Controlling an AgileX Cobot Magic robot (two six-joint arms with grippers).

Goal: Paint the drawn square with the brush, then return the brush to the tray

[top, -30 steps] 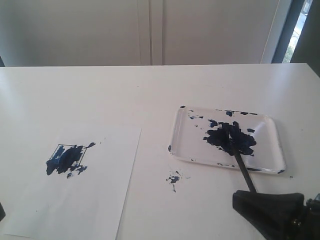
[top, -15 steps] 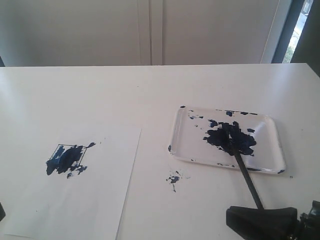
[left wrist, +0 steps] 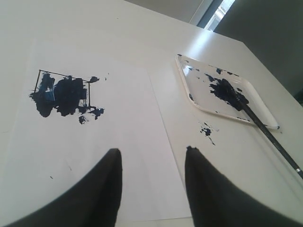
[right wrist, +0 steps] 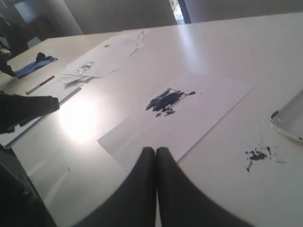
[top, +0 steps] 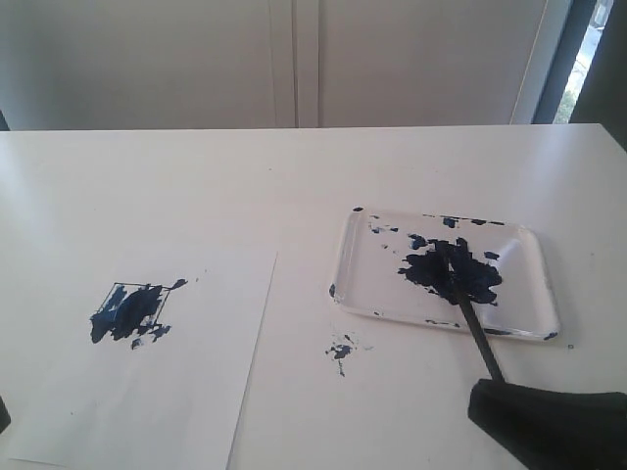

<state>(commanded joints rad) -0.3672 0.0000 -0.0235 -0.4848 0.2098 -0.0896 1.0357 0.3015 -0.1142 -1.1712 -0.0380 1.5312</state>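
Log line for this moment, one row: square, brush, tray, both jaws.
drawn square: smeared dark blue | brush: tip in tray, handle out over rim | left jaws: open above paper | right jaws: shut, empty

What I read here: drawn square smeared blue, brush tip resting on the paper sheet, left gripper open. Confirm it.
Wrong on one point: the brush tip rests in the tray, on its dark blue blotch, not on the paper sheet; the exterior view shows it. The drawn square is smeared blue and the left gripper is open.
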